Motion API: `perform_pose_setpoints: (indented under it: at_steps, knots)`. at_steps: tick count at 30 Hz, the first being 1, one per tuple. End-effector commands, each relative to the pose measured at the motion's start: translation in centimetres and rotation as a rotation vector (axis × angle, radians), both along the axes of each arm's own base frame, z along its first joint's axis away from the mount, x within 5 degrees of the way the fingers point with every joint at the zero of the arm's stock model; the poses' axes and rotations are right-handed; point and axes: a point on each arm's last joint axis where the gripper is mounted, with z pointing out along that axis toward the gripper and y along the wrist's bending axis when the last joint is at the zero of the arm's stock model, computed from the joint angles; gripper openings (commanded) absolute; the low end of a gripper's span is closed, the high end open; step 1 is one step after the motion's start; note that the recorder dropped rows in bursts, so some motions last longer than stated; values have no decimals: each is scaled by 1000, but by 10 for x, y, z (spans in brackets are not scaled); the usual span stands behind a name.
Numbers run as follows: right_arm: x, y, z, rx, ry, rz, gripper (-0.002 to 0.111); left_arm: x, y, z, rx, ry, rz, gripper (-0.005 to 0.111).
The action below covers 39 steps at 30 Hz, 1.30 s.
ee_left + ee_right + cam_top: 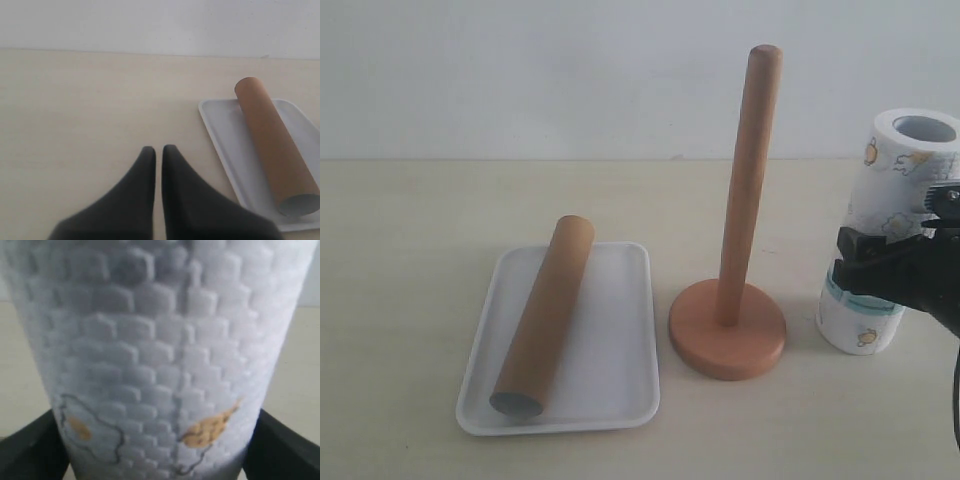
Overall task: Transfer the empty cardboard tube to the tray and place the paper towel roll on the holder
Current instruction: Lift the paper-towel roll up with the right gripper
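The brown cardboard tube [545, 315] lies diagonally in the white tray [615, 350], its greyish open end toward the front. Right of the tray stands the wooden holder [745, 200], its dowel bare. At the far right the paper towel roll [895, 170] stands upright on the table, core opening upward. My right gripper [880, 270] is shut on its lower half. In the right wrist view the roll [160, 340] fills the frame between the two black fingers [30, 450]. The left wrist view shows my left gripper [158, 150] shut and empty over bare table beside the tray [225, 135] and the tube [272, 142].
A light wooden table [410, 260] runs back to a white wall [570, 70]. The holder's round base [760, 350] sits between the tray and the roll, with a small gap on each side. My left arm does not show in the exterior view.
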Motion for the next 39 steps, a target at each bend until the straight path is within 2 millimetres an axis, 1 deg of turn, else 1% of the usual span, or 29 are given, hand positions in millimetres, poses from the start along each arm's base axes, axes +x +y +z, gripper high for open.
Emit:
perform_pose_setpoints:
  at_steps: [1, 4, 7, 11, 16, 20, 23, 27, 31, 32, 33, 35, 39]
  knots:
    - [1, -1, 0, -3, 5, -9, 2, 0, 0, -1, 6, -4, 2, 4]
    - [2, 0, 4, -20, -35, -2, 1, 0, 0, -1, 6, -4, 2, 4]
    - [0, 0, 15, -15, -85, 6, 1, 0, 0, -1, 6, -4, 2, 4]
    - [-5, 0, 37, -2, -149, 15, 1, 0, 0, -1, 6, -4, 2, 4]
    - [-20, -3, 73, 25, -243, 17, 1, 0, 0, -1, 6, -4, 2, 4]
    - [-32, -5, 110, 41, -322, 32, 1, 0, 0, -1, 6, -4, 2, 4]
    - [-40, -6, 141, 56, -355, 39, 1, 0, 0, -1, 6, -4, 2, 4]
    - [-49, -6, 192, 67, -356, 55, 1, 0, 0, -1, 6, -4, 2, 4]
    - [-64, -8, 243, 78, -380, 70, 1, 0, 0, -1, 6, -4, 2, 4]
    - [-67, -8, 253, 79, -380, 73, 1, 0, 0, -1, 6, -4, 2, 4]
    - [-72, -9, 268, 85, -403, 76, 1, 0, 0, -1, 6, -4, 2, 4]
    - [-77, -10, 288, 101, -415, 80, 1, 0, 0, -1, 6, -4, 2, 4]
    - [-90, -11, 330, 203, -448, 93, 1, 0, 0, -1, 6, -4, 2, 4]
